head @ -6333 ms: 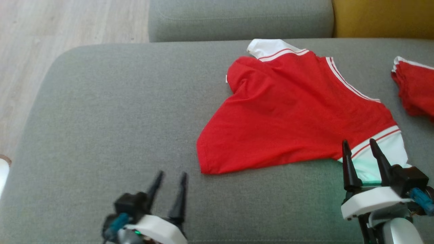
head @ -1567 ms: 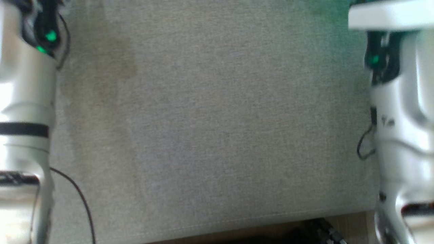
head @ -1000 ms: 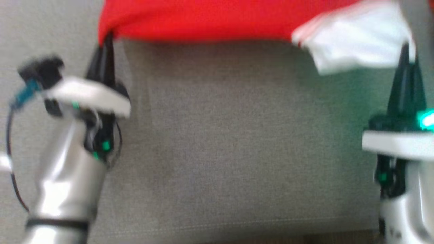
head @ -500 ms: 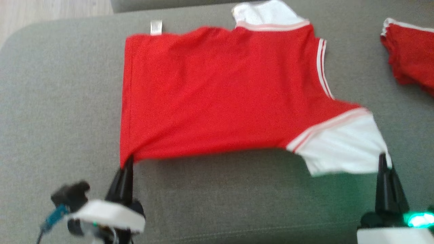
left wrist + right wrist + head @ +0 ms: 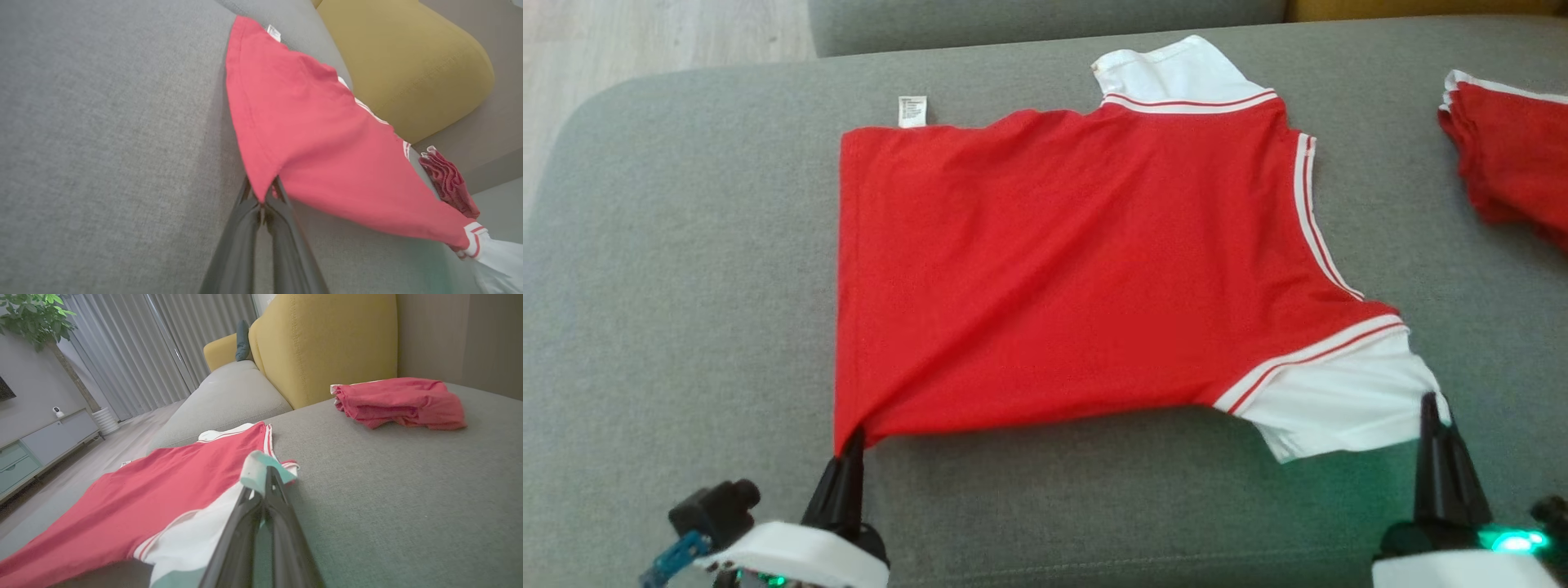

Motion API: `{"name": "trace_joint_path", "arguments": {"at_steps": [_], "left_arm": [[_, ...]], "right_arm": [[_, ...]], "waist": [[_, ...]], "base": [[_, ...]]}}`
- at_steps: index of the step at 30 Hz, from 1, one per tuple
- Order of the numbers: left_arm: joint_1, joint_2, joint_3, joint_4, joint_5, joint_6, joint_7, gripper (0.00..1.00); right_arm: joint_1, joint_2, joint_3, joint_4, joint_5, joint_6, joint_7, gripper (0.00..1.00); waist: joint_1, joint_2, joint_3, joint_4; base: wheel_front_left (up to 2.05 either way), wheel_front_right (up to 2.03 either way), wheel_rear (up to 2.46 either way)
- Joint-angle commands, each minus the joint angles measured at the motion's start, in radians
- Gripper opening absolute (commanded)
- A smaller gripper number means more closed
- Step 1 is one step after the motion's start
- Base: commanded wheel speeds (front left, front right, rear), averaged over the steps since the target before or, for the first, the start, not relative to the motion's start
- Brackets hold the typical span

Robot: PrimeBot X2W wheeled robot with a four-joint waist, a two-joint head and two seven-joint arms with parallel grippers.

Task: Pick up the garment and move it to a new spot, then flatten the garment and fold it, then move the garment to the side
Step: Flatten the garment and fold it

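Note:
The garment [image 5: 1062,261] is a red shirt with white sleeves and striped trim, spread over the grey sofa seat [image 5: 686,286]. My left gripper [image 5: 849,445] is shut on its near left hem corner, and the left wrist view has the red cloth [image 5: 310,143] pinched at the gripper [image 5: 263,196]. My right gripper [image 5: 1431,408] is shut on the edge of the near white sleeve [image 5: 1339,400]. In the right wrist view that sleeve edge [image 5: 255,469] folds over the closed gripper [image 5: 265,473]. The shirt is stretched between both grips.
A second red garment [image 5: 1511,171] lies bunched at the seat's right edge [image 5: 400,402]. A yellow cushion [image 5: 327,343] stands behind it. The grey seat runs on beneath my grippers. Wood floor [image 5: 645,37] lies to the far left.
The head camera has swung up from the sofa's front to the whole shirt. The shirt, crumpled at first, now lies spread out, held at two near corners by grippers that were open.

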Motion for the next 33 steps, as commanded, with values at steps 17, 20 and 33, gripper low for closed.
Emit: {"name": "trace_joint_path", "arguments": {"at_steps": [17, 20, 33], "left_arm": [[-0.396, -0.069, 0.022, 0.269, -0.126, -0.027, 0.041, 0.0], [-0.435, -0.071, 0.024, 0.31, -0.13, -0.028, 0.033, 0.0], [-0.615, -0.082, -0.04, 0.507, -0.142, -0.063, -0.02, 0.0]], "right_arm": [[-0.429, -0.009, 0.017, 0.244, -0.035, 0.007, -0.005, 0.0], [-0.495, -0.009, 0.018, 0.307, -0.045, 0.007, -0.005, 0.0], [-0.778, -0.009, -0.027, 0.636, -0.146, 0.007, -0.005, 0.0]], "waist": [[0.0001, 0.0, 0.092, 0.044], [0.0001, 0.0, 0.112, 0.047], [0.0001, 0.0, 0.18, 0.085]], "base": [[0.0, 0.0, 0.0], [0.0, 0.0, 0.0], [0.0, 0.0, 0.0]]}}
